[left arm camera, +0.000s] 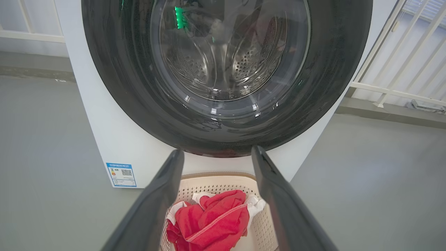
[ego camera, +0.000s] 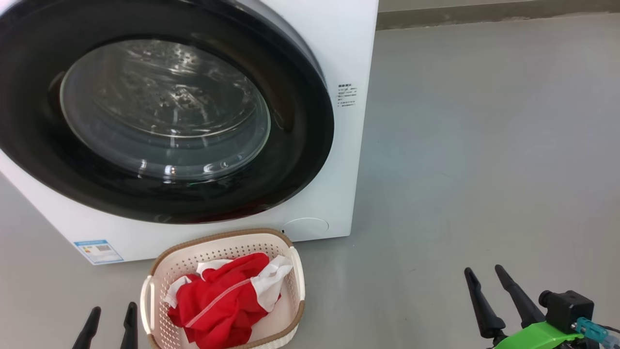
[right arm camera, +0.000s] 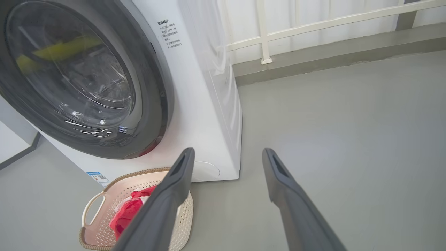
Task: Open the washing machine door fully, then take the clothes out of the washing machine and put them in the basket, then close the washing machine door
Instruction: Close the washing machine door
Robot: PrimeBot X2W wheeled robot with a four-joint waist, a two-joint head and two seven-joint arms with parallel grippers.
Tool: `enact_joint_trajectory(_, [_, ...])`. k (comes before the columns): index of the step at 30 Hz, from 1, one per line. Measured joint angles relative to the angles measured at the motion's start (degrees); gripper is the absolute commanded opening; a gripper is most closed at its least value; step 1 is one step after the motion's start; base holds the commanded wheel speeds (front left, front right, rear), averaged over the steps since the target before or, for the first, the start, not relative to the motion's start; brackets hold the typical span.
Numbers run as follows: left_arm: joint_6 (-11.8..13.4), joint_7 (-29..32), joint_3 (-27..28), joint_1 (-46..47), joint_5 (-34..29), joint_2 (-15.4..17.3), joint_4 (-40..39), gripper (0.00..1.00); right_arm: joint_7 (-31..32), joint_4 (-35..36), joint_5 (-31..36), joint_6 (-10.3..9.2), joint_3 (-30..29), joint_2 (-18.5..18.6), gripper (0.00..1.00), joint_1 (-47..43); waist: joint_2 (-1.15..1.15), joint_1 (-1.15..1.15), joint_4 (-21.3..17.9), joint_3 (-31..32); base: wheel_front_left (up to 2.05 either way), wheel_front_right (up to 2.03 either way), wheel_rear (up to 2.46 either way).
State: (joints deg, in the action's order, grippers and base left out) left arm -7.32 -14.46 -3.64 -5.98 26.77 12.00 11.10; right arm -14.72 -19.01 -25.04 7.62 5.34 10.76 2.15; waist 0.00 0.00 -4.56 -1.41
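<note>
The washing machine (ego camera: 341, 43) is a white box, and the washing machine door (ego camera: 164, 109), black-rimmed with a glass bowl, lies shut flat against its front. Through the glass I see the steel drum (left arm camera: 226, 66). On the floor in front stands the basket (ego camera: 218, 238), cream with a brown rim, holding the red and white clothes (ego camera: 223, 300). My left gripper (ego camera: 114, 307) hovers open just left of the basket, its fingers (left arm camera: 167, 188) framing the clothes (left arm camera: 212, 216). Far to the right, my right gripper (ego camera: 483, 268) is open over bare floor, with the basket (right arm camera: 101, 223) at its lower left.
Grey floor (ego camera: 484, 145) stretches to the right of the machine. A low kerb and a white railing (right arm camera: 313, 24) run behind it. A blue label sticker (ego camera: 98, 251) marks the machine's lower left corner, and a round cover (ego camera: 306, 227) its lower right.
</note>
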Motion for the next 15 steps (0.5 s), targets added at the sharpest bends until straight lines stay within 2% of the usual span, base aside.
enact_joint_trajectory(15, [0.0, 0.0, 1.27, -0.85, -1.16, -0.24, 0.02, 1.0, 0.0, 0.67, 0.0, 0.0, -1.31, 0.05, 1.0, -2.26, 0.0, 0.0, -0.52, 0.87, 0.0, 0.0, 0.0])
